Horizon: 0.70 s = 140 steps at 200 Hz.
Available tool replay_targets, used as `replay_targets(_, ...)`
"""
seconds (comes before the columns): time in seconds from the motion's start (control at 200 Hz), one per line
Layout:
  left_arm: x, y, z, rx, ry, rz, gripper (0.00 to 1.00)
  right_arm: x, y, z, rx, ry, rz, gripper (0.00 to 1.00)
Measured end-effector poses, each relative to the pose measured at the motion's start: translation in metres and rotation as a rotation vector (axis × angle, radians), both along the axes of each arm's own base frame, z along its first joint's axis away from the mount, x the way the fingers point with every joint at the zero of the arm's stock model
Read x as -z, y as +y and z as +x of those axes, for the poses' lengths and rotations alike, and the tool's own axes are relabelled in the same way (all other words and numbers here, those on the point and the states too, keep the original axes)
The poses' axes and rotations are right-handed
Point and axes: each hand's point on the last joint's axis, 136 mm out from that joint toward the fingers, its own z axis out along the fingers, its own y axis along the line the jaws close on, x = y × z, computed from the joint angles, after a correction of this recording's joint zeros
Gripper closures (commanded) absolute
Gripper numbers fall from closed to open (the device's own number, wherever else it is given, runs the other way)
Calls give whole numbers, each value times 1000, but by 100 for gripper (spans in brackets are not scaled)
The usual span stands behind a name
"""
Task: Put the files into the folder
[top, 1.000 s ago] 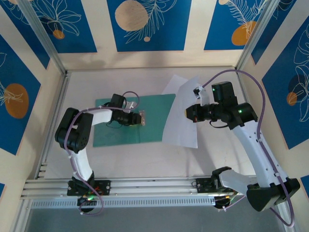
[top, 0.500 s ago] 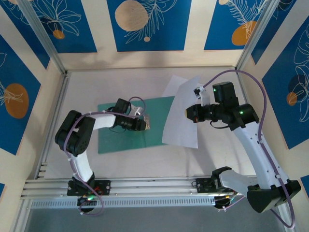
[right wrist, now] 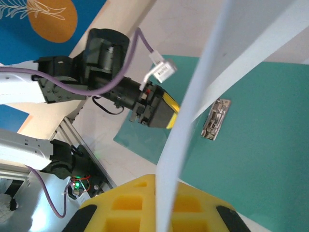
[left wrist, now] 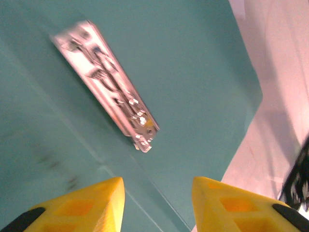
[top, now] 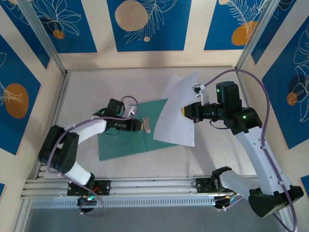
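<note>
The right gripper [top: 186, 111] is pinched shut on the files [top: 175, 110] and holds the white sheets raised and tilted, their long axis running away from the arms. The folder [top: 120, 142] lies open just to their left, under their lower edge. The left gripper [left wrist: 154, 193], spread and holding nothing, hovers nearer the folder, by its metal clip [left wrist: 108, 89]. The right wrist view shows the paper edge-on between the fingers [right wrist: 123, 205].

left jaws parted, right jaws clamped shut
</note>
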Motion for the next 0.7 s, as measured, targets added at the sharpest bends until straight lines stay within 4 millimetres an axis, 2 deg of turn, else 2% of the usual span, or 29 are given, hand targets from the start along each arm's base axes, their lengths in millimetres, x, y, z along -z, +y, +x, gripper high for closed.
replay_targets(0.095,-14,39,15,-174,-39,46,47,-1,4,0,-21,-10,15,99)
replay_targets(0.175,-14,71,22,-311,-37,91,42,-1,10,-1,-47,-25,29,99)
replay_targets(0.295,11,127,21,-531,50,160,39,2,25,-4,-111,-62,38,99)
replay_targets(0.365,29,151,13,-621,118,187,38,3,36,-7,-159,-89,36,99)
replay_targets(0.445,45,168,5,-687,178,207,37,4,48,-9,-208,-117,31,99)
replay_targets(0.56,60,176,0,-721,231,220,37,13,66,-9,-274,-145,3,99)
replay_targets(0.7,63,179,10,-734,221,197,37,32,85,-7,-346,-141,-49,98)
